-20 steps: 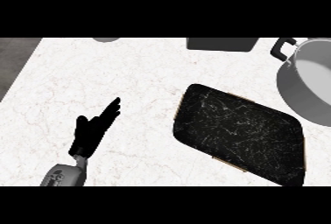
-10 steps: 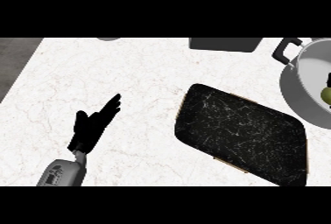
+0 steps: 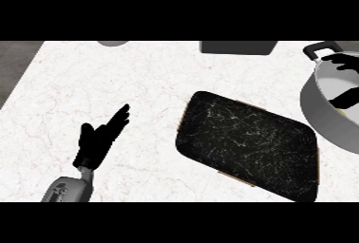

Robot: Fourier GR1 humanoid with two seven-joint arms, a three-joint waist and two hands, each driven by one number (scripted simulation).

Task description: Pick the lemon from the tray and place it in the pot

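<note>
- While the left hand [image 3: 98,142] just sits open at the lower left of the head view, fingers straight and pointing up and to the right, thumb sticking out to the side, it isn't touching anything but hangs over the white marbled tabletop [image 3: 105,80]. Its grey forearm comes in from the bottom edge.
- Right hand [image 3: 345,64] is over at the far right edge, black fingers reaching into the big grey metal pot [image 3: 324,118]. You only get bits of it: some fingers near the pot's upper rim and another dark part lower down inside. Honestly can't tell if those fingers are spread or closed round something, too much is cut off by the edge.
- Down inside the pot, right under that lower dark bit, there's a small pale yellowish patch [image 3: 344,112]. Could be the lemon, but so little shows that I wouldn't swear to it.
- Pot has a black handle [image 3: 321,48] poking out at its upper left, and the pot itself runs off the right side of the view.
- Flat dark rectangular tray [image 3: 245,142] with rounded corners and a thin tan rim lies tilted in the middle-right, just left of the pot. Nothing sitting on it.
- Up along the back edge of the tabletop: a dark grey boxy thing [image 3: 237,47] and a small grey rounded object [image 3: 112,43], both partly cut off.
</note>
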